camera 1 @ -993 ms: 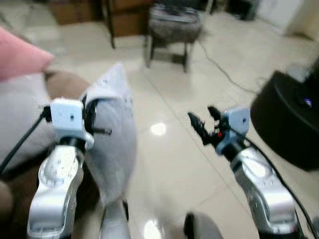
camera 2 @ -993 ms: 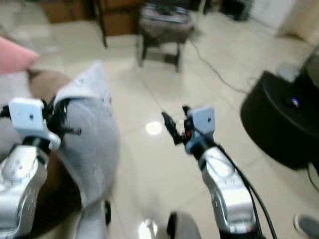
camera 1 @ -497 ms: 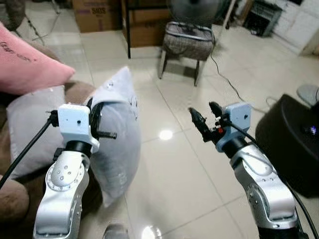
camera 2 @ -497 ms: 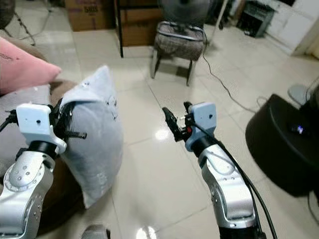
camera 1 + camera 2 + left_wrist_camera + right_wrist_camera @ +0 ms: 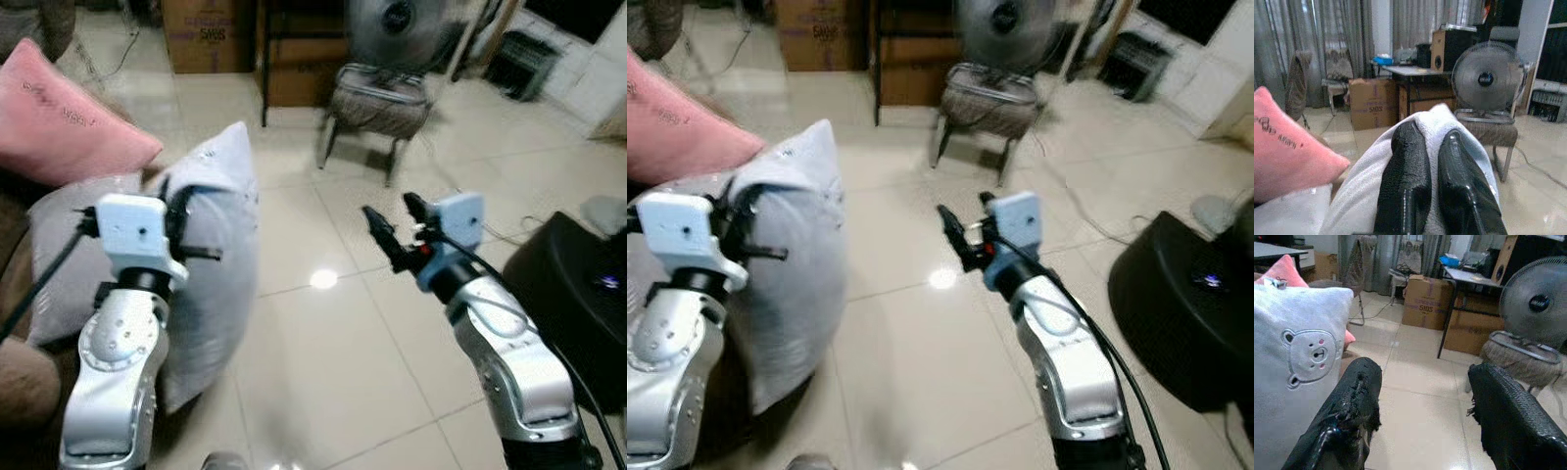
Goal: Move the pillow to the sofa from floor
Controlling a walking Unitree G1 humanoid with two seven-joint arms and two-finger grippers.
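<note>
I've raised both grippers since 1 second ago, left gripper (image 5: 1432,161) jaws clamped on the grey pillow (image 5: 211,264), now beside the sofa's pink cushion (image 5: 69,122), right gripper (image 5: 390,233) jaws apart.

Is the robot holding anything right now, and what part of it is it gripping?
The left gripper pinches the grey pillow by its upper edge, off the floor. The right gripper is open and holds nothing.
</note>
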